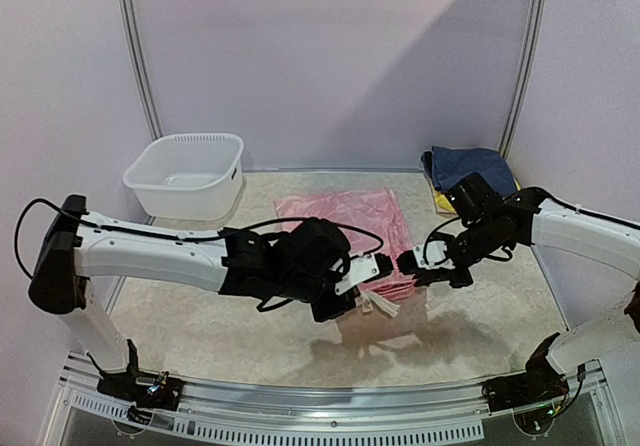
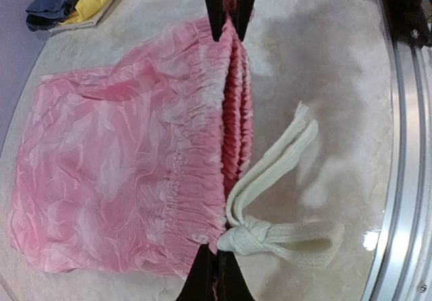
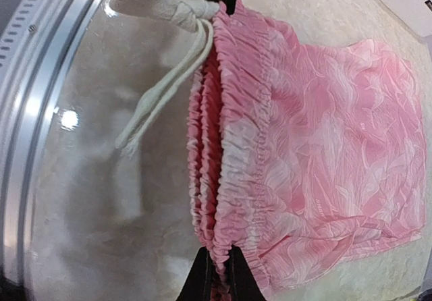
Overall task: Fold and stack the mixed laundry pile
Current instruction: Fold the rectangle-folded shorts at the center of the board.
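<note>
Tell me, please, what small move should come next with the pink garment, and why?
Probably raise both grippers together a little. The left gripper and right gripper are each shut on an end of the waistband, and the rest of the pink garment lies flat beyond. An even lift would free that edge to be folded toward the far hem.

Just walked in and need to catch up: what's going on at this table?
Both arms are working on the pink garment. The left gripper and the right gripper are each shut on its gathered waistband, at opposite ends, the left one by the knotted white drawstring. The rest of the garment lies spread on the table. A navy garment and a yellow one wait at the far right corner, and a white basket sits far left.
</note>
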`<move>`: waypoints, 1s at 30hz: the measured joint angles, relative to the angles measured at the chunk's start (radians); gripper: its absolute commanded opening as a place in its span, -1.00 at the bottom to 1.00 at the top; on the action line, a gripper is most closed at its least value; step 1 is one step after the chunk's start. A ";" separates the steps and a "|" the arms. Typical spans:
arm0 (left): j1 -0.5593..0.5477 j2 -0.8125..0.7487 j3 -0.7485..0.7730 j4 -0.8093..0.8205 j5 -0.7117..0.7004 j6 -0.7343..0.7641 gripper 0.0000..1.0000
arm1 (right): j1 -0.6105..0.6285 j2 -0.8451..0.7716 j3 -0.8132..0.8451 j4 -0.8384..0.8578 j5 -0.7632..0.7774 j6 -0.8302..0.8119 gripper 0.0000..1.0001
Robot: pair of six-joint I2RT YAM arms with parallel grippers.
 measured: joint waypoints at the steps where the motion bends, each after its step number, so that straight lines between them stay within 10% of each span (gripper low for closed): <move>1: -0.002 -0.017 0.016 -0.026 0.000 -0.004 -1.00 | 0.000 -0.002 0.032 -0.041 -0.010 0.019 -0.98; 14: -0.010 -0.161 0.115 -0.199 -0.037 -0.088 -1.00 | 0.002 0.043 0.344 -0.314 -0.090 0.274 -0.99; 30: 0.308 0.100 0.255 -0.064 -0.087 -0.105 -1.00 | -0.122 0.494 0.659 -0.026 0.044 0.448 -0.99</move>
